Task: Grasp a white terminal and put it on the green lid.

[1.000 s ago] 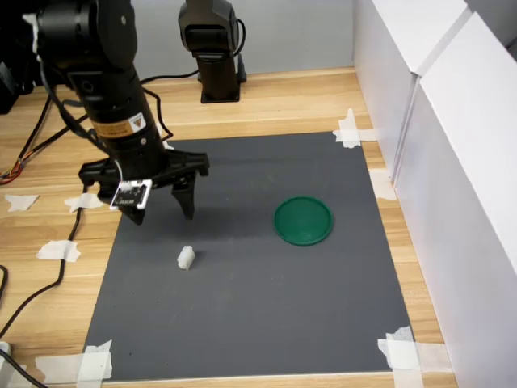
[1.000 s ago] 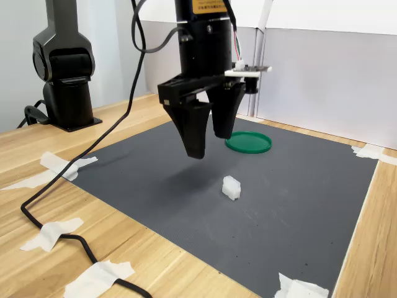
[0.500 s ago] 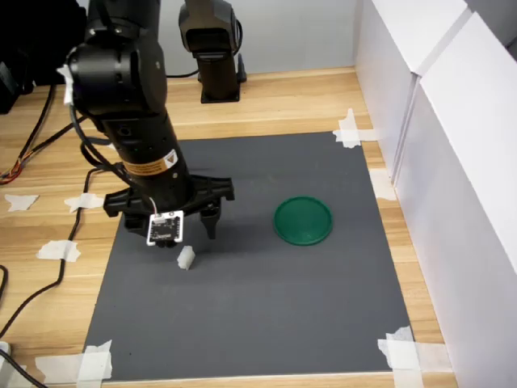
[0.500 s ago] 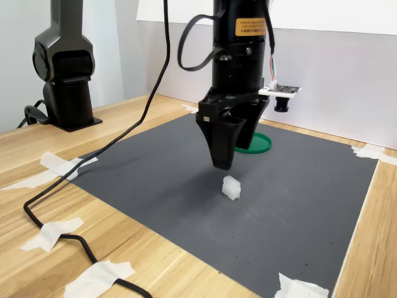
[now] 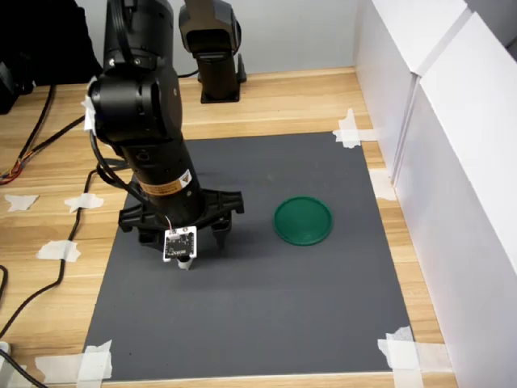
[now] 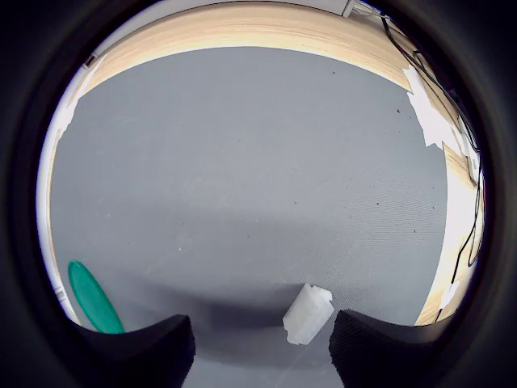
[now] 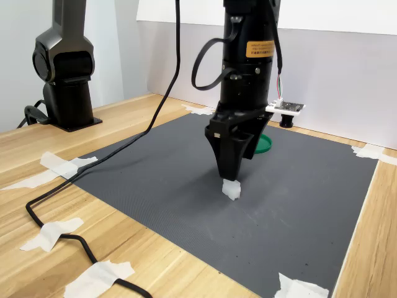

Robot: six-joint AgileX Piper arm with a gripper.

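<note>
The tiny white terminal [image 6: 308,314] lies on the dark grey mat [image 5: 283,307], low between my two fingers in the wrist view and nearer one of them. My gripper [image 6: 258,349] is open and hangs straight down over it, not touching it. In the first exterior view the wrist camera board hides most of the terminal [image 5: 185,263] under the gripper [image 5: 186,242]. In the second exterior view the gripper [image 7: 231,175] tips stand just above the terminal [image 7: 231,189]. The green lid [image 5: 303,220] lies flat on the mat to the first exterior view's right, bare.
A second black arm base [image 5: 214,48] stands at the back on the wooden table. White walls [image 5: 436,162] close off the first exterior view's right side. A black cable [image 7: 74,186] and white tape scraps [image 7: 56,164] lie beside the mat.
The arm swung over the mat toward the terminal and came down; the open fingers now straddle it instead of hanging higher and off to one side. Terminal and lid have not moved.
</note>
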